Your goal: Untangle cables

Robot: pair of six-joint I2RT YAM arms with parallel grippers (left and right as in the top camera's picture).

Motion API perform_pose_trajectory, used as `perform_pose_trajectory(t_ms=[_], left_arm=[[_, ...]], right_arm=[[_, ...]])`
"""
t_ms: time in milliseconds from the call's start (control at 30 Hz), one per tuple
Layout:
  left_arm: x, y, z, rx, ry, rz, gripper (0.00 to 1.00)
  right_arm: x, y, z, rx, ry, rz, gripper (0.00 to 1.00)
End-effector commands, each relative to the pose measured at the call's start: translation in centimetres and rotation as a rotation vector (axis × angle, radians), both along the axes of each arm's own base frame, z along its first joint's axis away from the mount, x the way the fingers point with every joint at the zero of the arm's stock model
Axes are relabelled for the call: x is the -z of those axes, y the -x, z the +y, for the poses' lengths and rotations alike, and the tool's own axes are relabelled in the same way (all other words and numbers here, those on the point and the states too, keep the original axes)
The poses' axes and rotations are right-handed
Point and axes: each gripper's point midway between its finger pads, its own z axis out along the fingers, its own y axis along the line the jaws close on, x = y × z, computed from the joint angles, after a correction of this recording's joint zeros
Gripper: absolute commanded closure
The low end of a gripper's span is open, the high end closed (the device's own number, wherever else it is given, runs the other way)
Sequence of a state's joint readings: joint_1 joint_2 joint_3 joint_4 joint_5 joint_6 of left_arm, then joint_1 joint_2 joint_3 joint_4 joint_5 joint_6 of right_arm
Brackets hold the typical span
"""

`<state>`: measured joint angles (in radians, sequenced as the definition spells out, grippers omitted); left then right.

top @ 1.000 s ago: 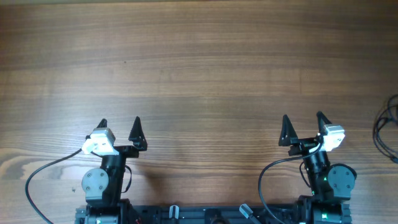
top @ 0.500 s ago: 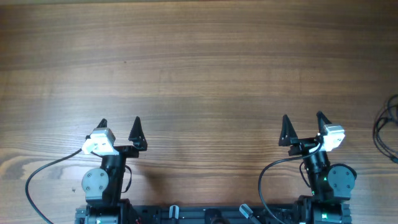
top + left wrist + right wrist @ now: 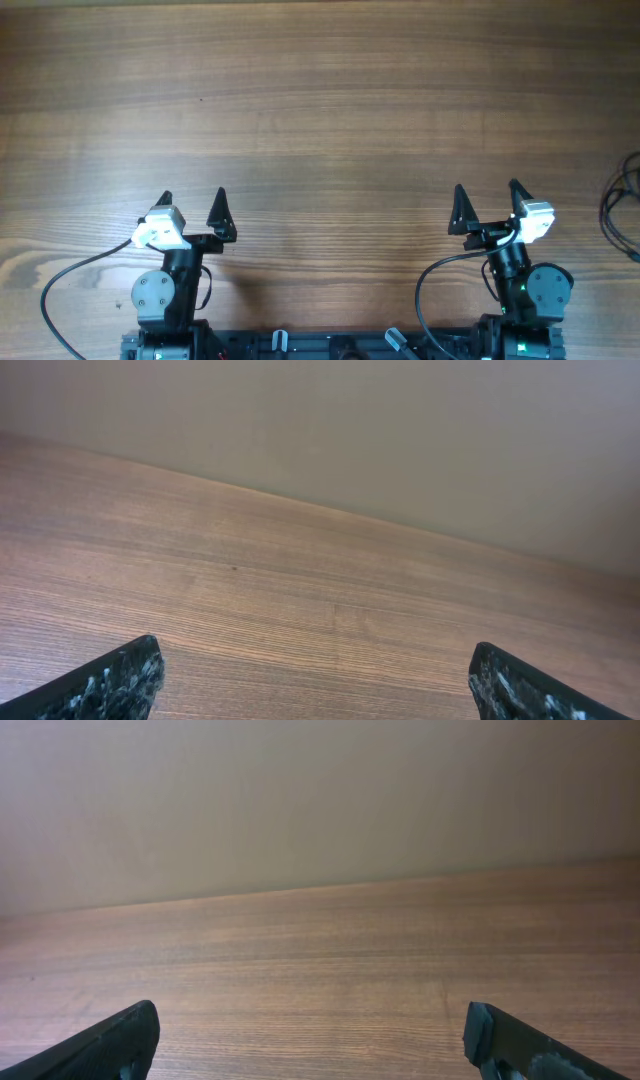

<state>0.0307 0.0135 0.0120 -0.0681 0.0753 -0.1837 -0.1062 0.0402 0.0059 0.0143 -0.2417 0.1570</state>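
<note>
Thin black cables (image 3: 620, 205) lie in loose loops at the far right edge of the wooden table, mostly cut off by the overhead view's edge. My left gripper (image 3: 191, 199) is open and empty near the front left of the table. My right gripper (image 3: 486, 193) is open and empty near the front right, well left of the cables. In the left wrist view the open jaws (image 3: 320, 680) frame only bare wood. In the right wrist view the open jaws (image 3: 310, 1038) also frame only bare wood. No cable shows in either wrist view.
The wooden table (image 3: 320, 110) stretches away from both grippers. The thicker black arm cables (image 3: 60, 290) curve by the arm bases at the front edge. A plain wall (image 3: 300, 800) stands behind the table's far edge.
</note>
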Motion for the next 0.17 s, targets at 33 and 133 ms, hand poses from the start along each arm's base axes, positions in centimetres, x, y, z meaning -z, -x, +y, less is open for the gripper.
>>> perform_pose_trajectory(t_ms=[33,133], left_arm=[[0.26,0.01,-0.10,0.005,-0.020,0.003,0.00],[0.25,0.01,-0.10,0.005,-0.020,0.003,0.00]], right_arm=[[-0.19,0.01,-0.15,0.009,-0.009,-0.007,0.00],[-0.19,0.01,-0.15,0.009,-0.008,-0.007,0.00]])
